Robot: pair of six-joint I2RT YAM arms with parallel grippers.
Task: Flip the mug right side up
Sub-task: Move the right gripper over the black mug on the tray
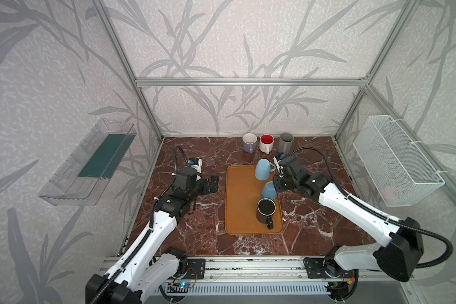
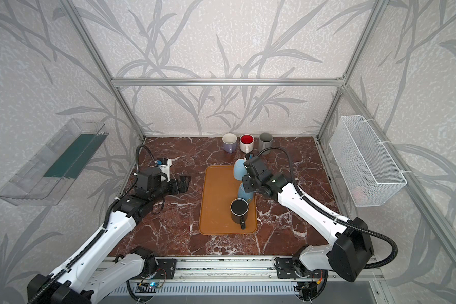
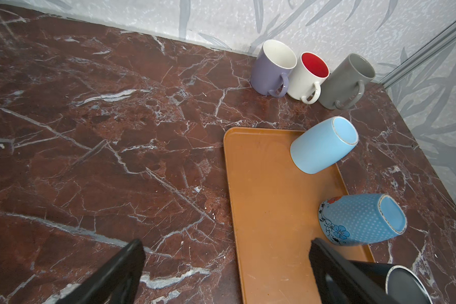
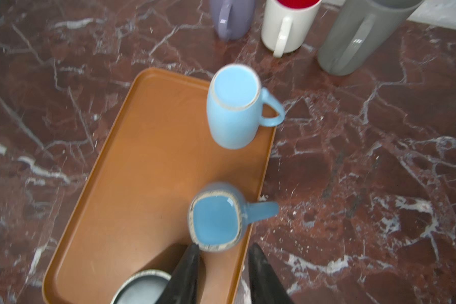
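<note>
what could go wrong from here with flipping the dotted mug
The dotted mug stands upside down close beside the black mug; swinging it over may knock that one. It sits at the tray edge, handle over the rim, so a slip could drop it onto the table. The right gripper looks narrowly open; it may clip the mug.

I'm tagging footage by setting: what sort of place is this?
Probably a robot test cell: aluminium frame around a marble-look table, left arm and right arm on a front rail.
</note>
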